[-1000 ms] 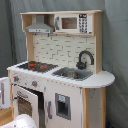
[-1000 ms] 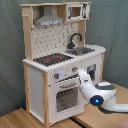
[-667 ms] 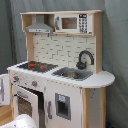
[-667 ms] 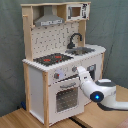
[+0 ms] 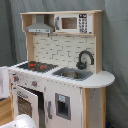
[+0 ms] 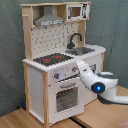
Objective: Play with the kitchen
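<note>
The claw [image 6: 76, 68] is seen in the second exterior view, pressed up against the front of the kitchen [image 6: 55, 75], and the state of its fingers cannot be made out against the white panel. The knobs just left of the claw are not covered by it. The arm [image 6: 102, 86] trailing away from the claw is cut off by the second exterior view's right edge. In the first exterior view only a white rounded part of the arm [image 5: 20, 121] is caught at the bottom edge, and the claw itself shows at the left edge. The oven window's interior below the claw is too blurred to read.
</note>
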Controlling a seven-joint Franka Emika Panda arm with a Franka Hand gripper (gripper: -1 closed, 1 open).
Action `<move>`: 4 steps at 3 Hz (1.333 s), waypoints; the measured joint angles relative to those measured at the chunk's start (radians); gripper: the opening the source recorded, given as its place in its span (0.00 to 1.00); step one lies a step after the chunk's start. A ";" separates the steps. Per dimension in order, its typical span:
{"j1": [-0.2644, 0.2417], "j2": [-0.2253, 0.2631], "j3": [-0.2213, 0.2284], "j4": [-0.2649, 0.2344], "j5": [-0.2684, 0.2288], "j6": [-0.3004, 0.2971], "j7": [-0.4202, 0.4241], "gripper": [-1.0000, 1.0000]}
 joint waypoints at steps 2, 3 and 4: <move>0.019 0.010 -0.094 0.000 0.003 -0.014 -0.222 1.00; 0.028 0.015 -0.123 0.000 0.007 -0.017 -0.321 1.00; 0.033 0.028 -0.146 0.000 0.016 -0.017 -0.436 1.00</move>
